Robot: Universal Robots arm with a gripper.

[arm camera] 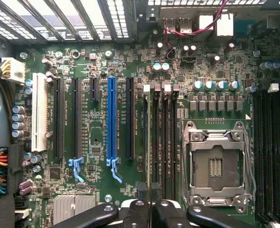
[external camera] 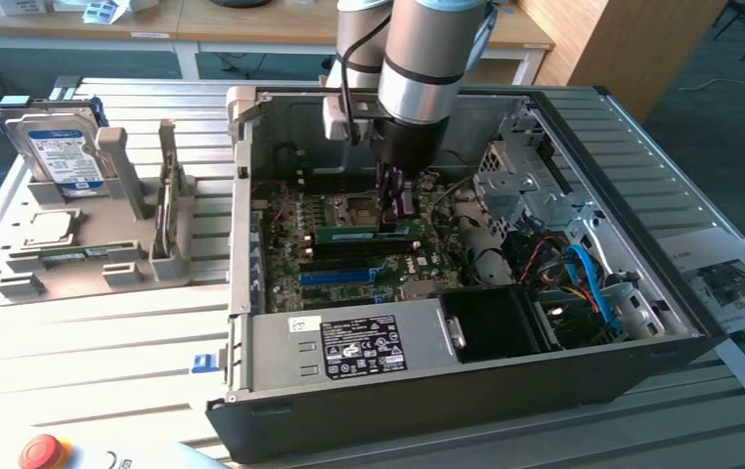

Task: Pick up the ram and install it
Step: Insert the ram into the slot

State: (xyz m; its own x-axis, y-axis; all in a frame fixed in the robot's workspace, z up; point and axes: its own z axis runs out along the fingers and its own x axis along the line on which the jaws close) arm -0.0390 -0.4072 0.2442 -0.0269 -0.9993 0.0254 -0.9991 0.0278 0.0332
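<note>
One pincer (external camera: 398,223), closed almost fully, pinching the ram (external camera: 346,234) inside the open computer case (external camera: 477,391).

From the exterior view's left: a hard drive (external camera: 65,147) stands in a grey holder (external camera: 99,264) on the counter (external camera: 86,342); then the case, where the green ram stands on edge along dark slots of the motherboard (external camera: 287,256), its end toward the exterior view's right between the fingertips (external camera: 406,217). Whether it is seated I cannot tell. The wrist view adds a long blue slot (arm camera: 111,118), black memory slots (arm camera: 161,137) leading away from the black fingertips, and the processor socket (arm camera: 216,166).
</note>
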